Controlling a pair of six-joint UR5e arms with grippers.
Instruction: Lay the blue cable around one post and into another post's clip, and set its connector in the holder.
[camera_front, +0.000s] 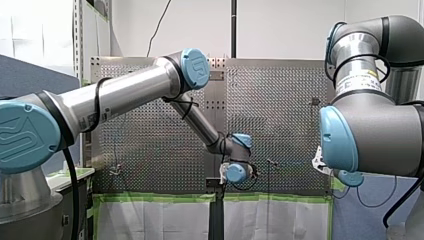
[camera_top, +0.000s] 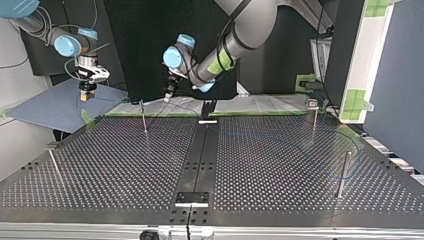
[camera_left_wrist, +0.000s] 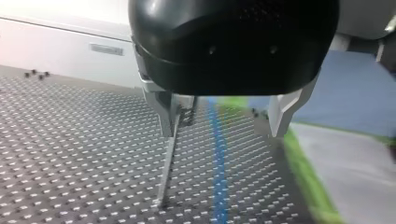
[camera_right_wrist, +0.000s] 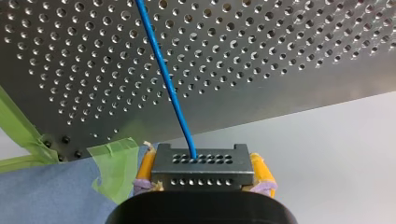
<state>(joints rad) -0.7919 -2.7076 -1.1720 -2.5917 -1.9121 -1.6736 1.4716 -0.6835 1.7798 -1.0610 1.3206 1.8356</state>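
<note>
Cable routing, opening step (judged from how things lie): the connector is in hand, but the cable is not seen round any post or in any clip. My right gripper (camera_right_wrist: 204, 171) is closed to a narrow gap. Its yellow pads (camera_right_wrist: 145, 168) clamp the two sides of the dark grey, hole-studded rectangular connector (camera_right_wrist: 203, 158), which hangs off the edge of the perforated metal table (camera_right_wrist: 280, 56), above the flat blue mat (camera_top: 50, 107) at the top view's left. From the connector's face the thin blue cable (camera_right_wrist: 166, 79) runs out across the table. My left gripper (camera_left_wrist: 222, 133), black-bodied with metal fingers (camera_left_wrist: 164, 112), stands wide open and empty just above the table, straddling the cable where it lies flat. One finger is just beside a slim upright metal post (camera_left_wrist: 167, 163); whether it touches cannot be told. The next move appears to call for the left fingers to descend and pinch the cable, then lead it round this post while the right arm feeds slack without dragging. The holder cannot be identified with certainty in these views.
</note>
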